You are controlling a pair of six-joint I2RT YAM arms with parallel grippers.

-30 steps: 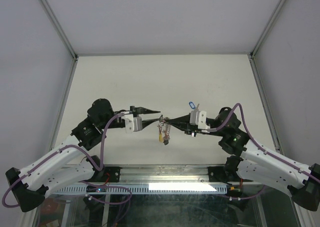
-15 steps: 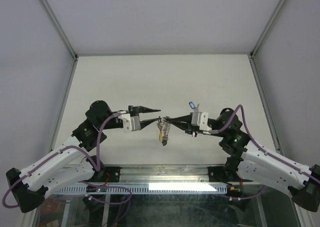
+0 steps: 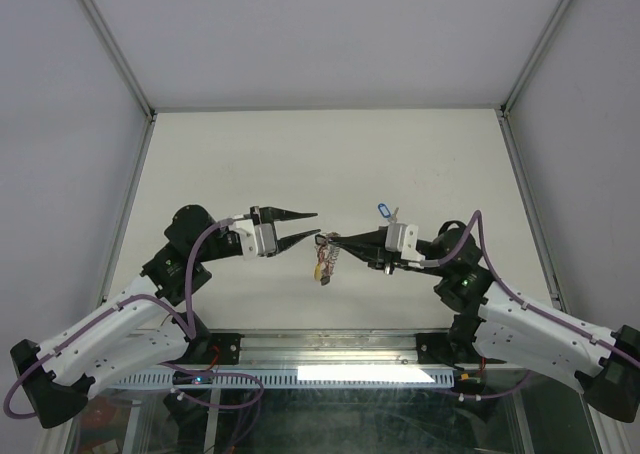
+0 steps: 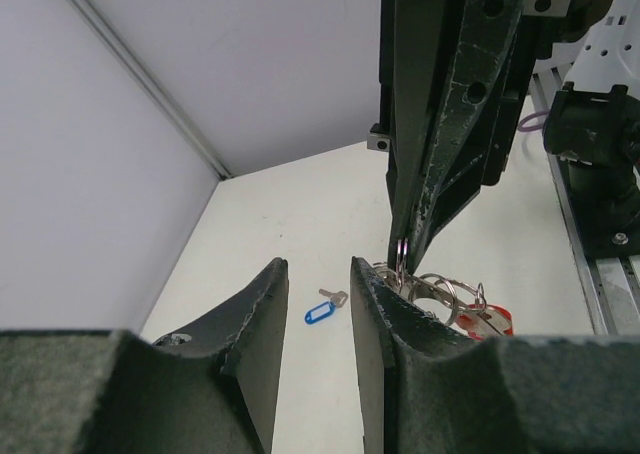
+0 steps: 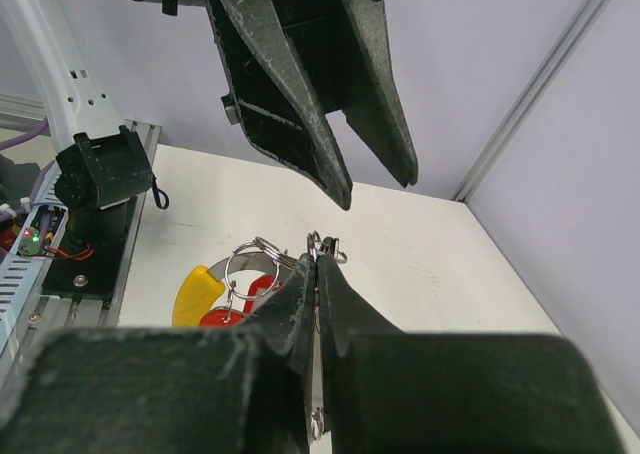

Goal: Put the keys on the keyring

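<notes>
The right gripper [image 3: 326, 240] has its two fingers pressed together on a thin wire loop at the top of the keyring [image 3: 330, 255], which it holds in the air above the table [image 3: 300, 154]. In its own wrist view the black fingers cover where they meet the loop, so how much of the wire sits between them cannot be made out.

Below the keyring hang a yellow tag [image 5: 195, 289] and a red tag [image 5: 228, 319]. Both are partly cut off behind the right gripper's finger, and the metal keys they belong to are too small and overlapped to count. From above, the bunch is a small dark tangle with only the yellow clearly showing.

The left gripper [image 3: 316, 224] is spread, nothing between its fingers, with its tips just beside the keyring on the side away from the right gripper. In the left wrist view one of its fingers hides the near part of the keyring. Whether that finger touches the wire cannot be told.

A blue-tagged key [image 4: 320, 314] lies flat on the table, apart from the keyring and beyond it as seen from the arms' bases. Its silver blade shows only as a short stub next to the tag. The right wrist view does not show it.
</notes>
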